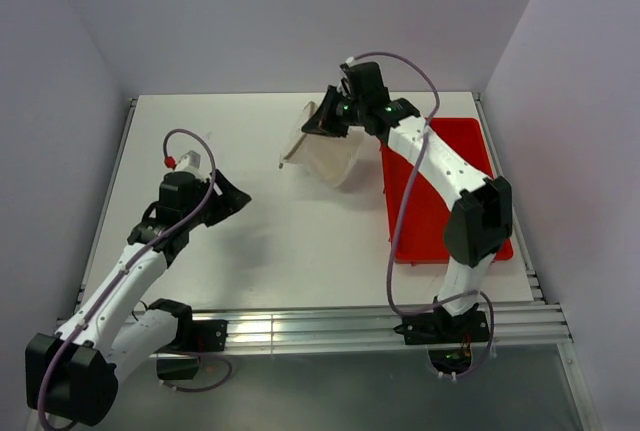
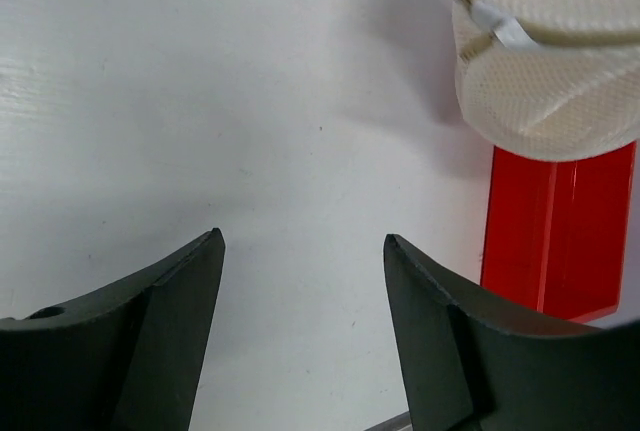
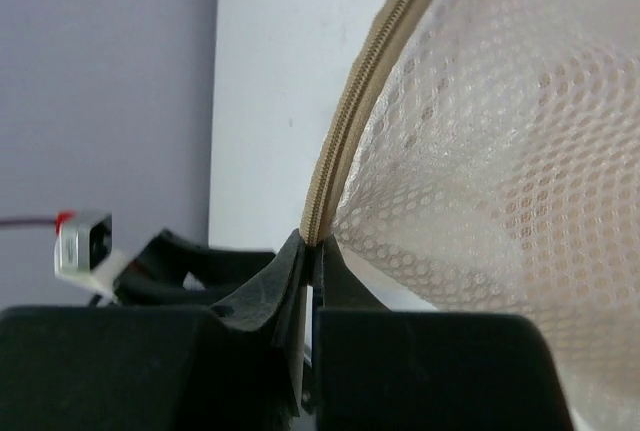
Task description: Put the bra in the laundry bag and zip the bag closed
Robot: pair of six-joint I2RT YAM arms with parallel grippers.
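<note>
The laundry bag point(image 1: 330, 156), an off-white mesh pouch, hangs tilted above the table's far middle. My right gripper point(image 1: 322, 123) is shut on its beige zip edge point(image 3: 350, 131) at the bag's upper left; the mesh point(image 3: 480, 151) fills the right half of that wrist view beyond the gripper point(image 3: 312, 246). The bag also shows at the top right of the left wrist view point(image 2: 540, 51), with its zip and a white tab. The bra does not show on its own; I cannot tell whether it is inside the bag. My left gripper point(image 1: 235, 199) is open and empty over the bare table point(image 2: 300, 241), left of the bag.
A red plastic tray point(image 1: 425, 231) lies on the right of the white table point(image 1: 300, 241), under the right arm; its edge shows in the left wrist view point(image 2: 560, 231). Grey walls enclose the table; a metal rail runs along the near edge point(image 1: 330, 329).
</note>
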